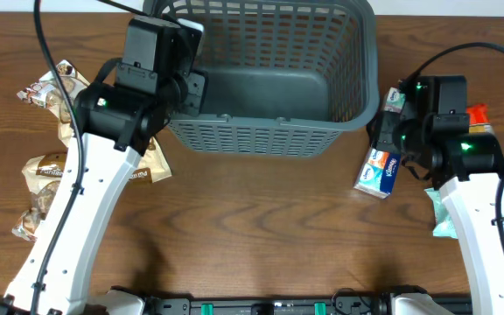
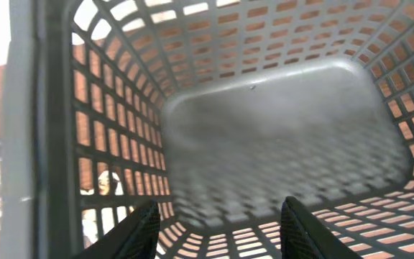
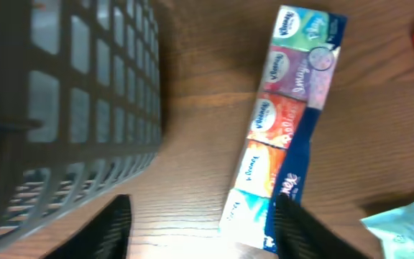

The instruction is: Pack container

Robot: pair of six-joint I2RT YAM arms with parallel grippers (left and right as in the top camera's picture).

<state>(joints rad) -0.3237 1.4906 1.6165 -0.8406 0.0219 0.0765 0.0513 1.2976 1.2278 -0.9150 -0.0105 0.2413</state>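
- Closest to the robot, off to the left of the container (image 1: 252,136): a bunch of brown snack packets (image 1: 38,206) scattered on the wooden table (image 1: 261,227). A few more lie further up, beside the container's left end.
- Off to the right of the container, also on the near side: a pale green packet (image 1: 444,219), half under the right arm.
- Just off the container's right front corner there's a tissue multipack (image 3: 286,122), lying flat and not touching the lattice wall.
- The right gripper (image 3: 203,219) hangs over the strip of table between the container's right wall and the tissue multipack. Its fingers are spread with nothing between them. One finger overlaps the pack's near end in the wrist view, but it's not touching.
- The left gripper (image 2: 221,219) is at the container's left end, looking down inside. Its fingers are partly open too, pinching nothing.
- The container itself sits at the far middle of the table, between the two arms, with its solid grey base showing.
- Right of it, further back, there's something orange (image 1: 479,114), mostly hidden by the arm.
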